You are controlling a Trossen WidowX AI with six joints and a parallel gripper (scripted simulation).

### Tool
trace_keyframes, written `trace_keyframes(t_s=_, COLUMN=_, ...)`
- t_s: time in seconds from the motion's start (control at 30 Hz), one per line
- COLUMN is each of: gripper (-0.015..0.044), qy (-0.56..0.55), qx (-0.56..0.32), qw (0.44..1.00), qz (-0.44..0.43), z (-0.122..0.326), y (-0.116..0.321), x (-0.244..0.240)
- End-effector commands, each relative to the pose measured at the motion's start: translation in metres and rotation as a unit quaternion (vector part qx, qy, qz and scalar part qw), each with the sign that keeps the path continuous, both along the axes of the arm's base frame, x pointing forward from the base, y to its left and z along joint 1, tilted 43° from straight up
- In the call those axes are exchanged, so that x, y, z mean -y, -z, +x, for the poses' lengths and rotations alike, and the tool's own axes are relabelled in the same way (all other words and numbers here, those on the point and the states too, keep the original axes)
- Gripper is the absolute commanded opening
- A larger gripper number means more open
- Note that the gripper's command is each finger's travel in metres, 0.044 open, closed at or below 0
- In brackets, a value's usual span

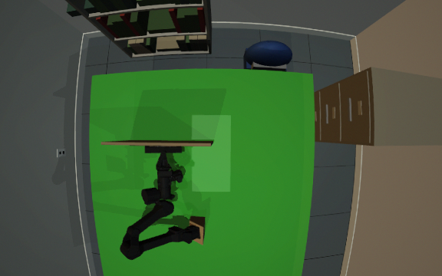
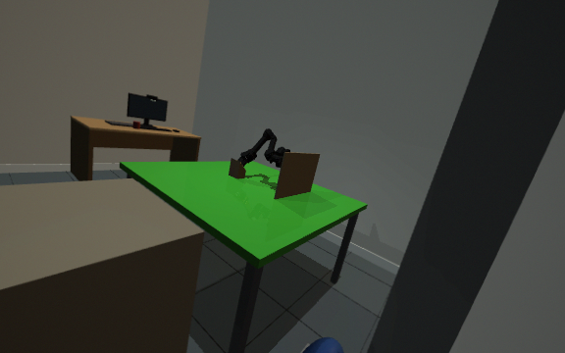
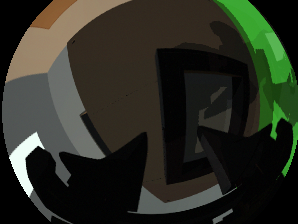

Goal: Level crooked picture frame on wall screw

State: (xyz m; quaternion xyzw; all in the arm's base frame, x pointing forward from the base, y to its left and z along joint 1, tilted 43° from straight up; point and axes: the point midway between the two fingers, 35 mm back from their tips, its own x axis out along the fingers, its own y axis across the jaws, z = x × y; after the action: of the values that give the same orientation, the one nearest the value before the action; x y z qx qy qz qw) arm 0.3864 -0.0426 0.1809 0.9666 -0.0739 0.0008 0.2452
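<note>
The black picture frame (image 1: pixel 152 149) (image 3: pixel 171 95) is on the near face of a brown upright panel (image 1: pixel 117 143) (image 2: pixel 298 174) (image 3: pixel 115 75). From above it is a short dark bar parallel to the panel. My gripper (image 1: pixel 163 155) (image 3: pixel 173 133) is open with nothing held, its tips pointing at the frame from very close. In the wrist view one frame bar shows between the fingertips, and the right finger overlaps the frame's opening. Contact cannot be told. The wrist view is turned, so the frame's tilt cannot be judged. The screw and notched strip are hidden. The panel hides the frame in the exterior view.
The panel stands on the green table (image 1: pixel 267 153) (image 2: pixel 189 186). A small brown stand (image 1: pixel 202 235) (image 2: pixel 236 169) is at the arm's base. A bookshelf (image 1: pixel 171 54), a blue chair (image 1: pixel 268 53) and a drawer cabinet (image 1: pixel 405 111) stand beyond the table edges.
</note>
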Motion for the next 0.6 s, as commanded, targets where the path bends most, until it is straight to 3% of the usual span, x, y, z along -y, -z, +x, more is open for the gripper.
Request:
trace_keyframes(t_s=0.0, gripper=0.026, qy=-0.002, qx=0.002, qw=1.0, qz=-0.001, z=0.0005, y=-0.001, x=-0.0005)
trace_keyframes(t_s=0.37, gripper=0.026, qy=-0.002, qx=0.002, qw=1.0, qz=-0.001, z=0.0009, y=-0.0016, x=-0.0008)
trace_keyframes(t_s=0.57, gripper=0.0103, qy=-0.002, qx=0.002, qw=1.0, qz=-0.001, z=0.0009, y=-0.0016, x=-0.0008)
